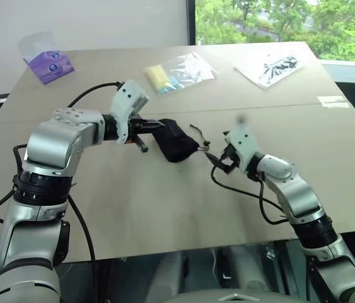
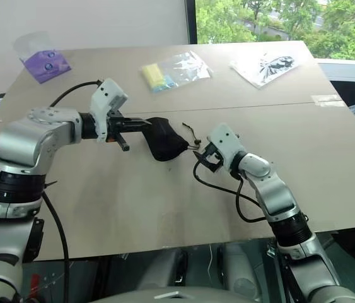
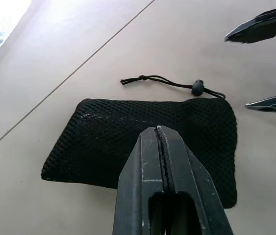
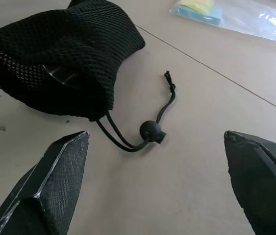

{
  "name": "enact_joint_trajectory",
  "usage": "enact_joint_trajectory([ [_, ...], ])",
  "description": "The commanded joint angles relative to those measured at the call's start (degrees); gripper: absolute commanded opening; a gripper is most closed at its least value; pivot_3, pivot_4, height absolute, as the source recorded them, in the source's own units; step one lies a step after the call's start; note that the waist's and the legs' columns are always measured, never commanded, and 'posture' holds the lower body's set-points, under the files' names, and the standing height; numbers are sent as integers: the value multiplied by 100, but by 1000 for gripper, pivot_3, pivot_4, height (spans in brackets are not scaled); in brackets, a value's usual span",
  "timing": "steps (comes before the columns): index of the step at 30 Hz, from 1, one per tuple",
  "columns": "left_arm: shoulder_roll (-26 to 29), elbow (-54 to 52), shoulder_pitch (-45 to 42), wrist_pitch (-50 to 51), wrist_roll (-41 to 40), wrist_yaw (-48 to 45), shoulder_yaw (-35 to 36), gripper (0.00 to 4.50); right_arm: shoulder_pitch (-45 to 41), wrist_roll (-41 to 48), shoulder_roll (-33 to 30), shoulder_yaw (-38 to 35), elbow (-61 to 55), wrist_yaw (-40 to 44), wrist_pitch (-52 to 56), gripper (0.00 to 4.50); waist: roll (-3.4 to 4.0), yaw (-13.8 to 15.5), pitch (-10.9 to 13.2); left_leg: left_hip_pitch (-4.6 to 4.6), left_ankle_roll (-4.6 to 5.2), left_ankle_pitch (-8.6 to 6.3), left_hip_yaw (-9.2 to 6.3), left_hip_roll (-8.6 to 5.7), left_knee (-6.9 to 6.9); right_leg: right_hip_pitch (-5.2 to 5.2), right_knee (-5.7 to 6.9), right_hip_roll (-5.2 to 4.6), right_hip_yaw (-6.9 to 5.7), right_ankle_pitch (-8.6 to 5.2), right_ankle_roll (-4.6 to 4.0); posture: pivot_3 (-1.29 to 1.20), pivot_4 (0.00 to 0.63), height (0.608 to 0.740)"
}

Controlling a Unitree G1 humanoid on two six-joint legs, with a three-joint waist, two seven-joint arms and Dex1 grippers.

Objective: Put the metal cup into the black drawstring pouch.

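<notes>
The black drawstring pouch (image 1: 177, 143) is soft mesh and sits mid-table, its closed end resting on the wood. My left gripper (image 1: 154, 125) is shut, its fingers (image 3: 162, 166) empty above the pouch's fabric. The cord with its round toggle (image 4: 150, 131) trails from the pouch's mouth toward my right gripper (image 1: 218, 160). That gripper is open, fingers (image 4: 54, 186) spread wide just short of the cord, touching nothing. The metal cup is hidden. A faint glossy shape shows through the mesh near the mouth (image 4: 59, 73), and I cannot tell what it is.
The wooden table (image 1: 164, 208) has a seam running across its middle. At the back lie a clear bag with a purple pack (image 1: 48, 63), a clear bag with yellow and blue items (image 1: 177, 74), and a black-and-white printed bag (image 1: 275, 66). A tape strip (image 1: 332, 100) is at the right.
</notes>
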Motion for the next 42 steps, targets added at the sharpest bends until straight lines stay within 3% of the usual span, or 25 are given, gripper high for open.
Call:
enact_joint_trajectory([
  [1, 135, -828, 174, 122, -429, -237, 211, 499, 69, -87, -57, 35, -280, 24, -130, 4500, 0, -8, 0, 0, 1, -1, 0, 0, 0, 0, 0, -1, 1, 0, 0, 0, 150, 740],
  [6, 410, -1760, 921, -97, -123, 32, -118, 2167, 338, 96, -221, 27, -753, 273, -64, 4500, 1, -36, 0, 3, 1, -1, 3, 4, -6, -2, 3, 3, 7, 0, 0, 0, 150, 740],
  [14, 158, -1560, 1190, -1272, 1860, 1194, -1558, 2167, 521, 319, -360, -90, -1167, 380, 154, 4500, -1, 41, -1, 18, 6, -3, 0, 0, 3, 22, -3, 1, 1, 0, 0, 0, 150, 740],
  [17, -70, -1269, 1173, -1456, 2051, 1263, -1644, 1390, 503, 306, -332, -82, -1144, 318, 170, 4500, -1, 44, 0, 18, 6, -3, -1, 0, 3, 22, -2, 2, -2, 0, 0, 0, 150, 740],
  [19, -208, -1126, 1102, -1386, 1971, 1230, -1487, 536, 502, 273, -310, -84, -1134, 257, 159, 4500, 0, 24, 0, 18, 6, -3, -1, 2, 3, 21, -1, 3, -2, 0, 0, 0, 150, 740],
  [21, -269, -939, 943, -1321, 1882, 1132, -1310, 128, 482, 203, -304, -63, -1086, 194, 113, 4500, -1, 23, -1, 18, 5, -3, -1, 2, 3, 21, -1, 2, -3, 0, 0, 0, 150, 740],
  [26, -293, -401, 506, -1245, 1384, 676, -720, 128, 216, -79, -181, 99, -601, 36, -237, 4500, -1, -6, -1, 18, 5, -3, -1, 1, 5, 21, -1, 3, -5, 0, 0, 0, 150, 740],
  [31, 2, 104, 138, -1510, 1411, 296, -536, 128, -330, -316, 324, 150, 678, -246, -907, 4500, 0, -36, 0, 21, 4, -3, 0, 2, 2, 20, 0, 5, -3, 0, 0, 0, 150, 740],
  [42, 97, -50, 18, -1121, 1262, 268, -181, 128, -1217, -483, 1316, 247, 2960, -164, -2389, 4500, 0, -43, 0, 19, 5, -3, -3, 1, 1, 17, -1, 4, -4, 0, 0, 0, 150, 740],
])
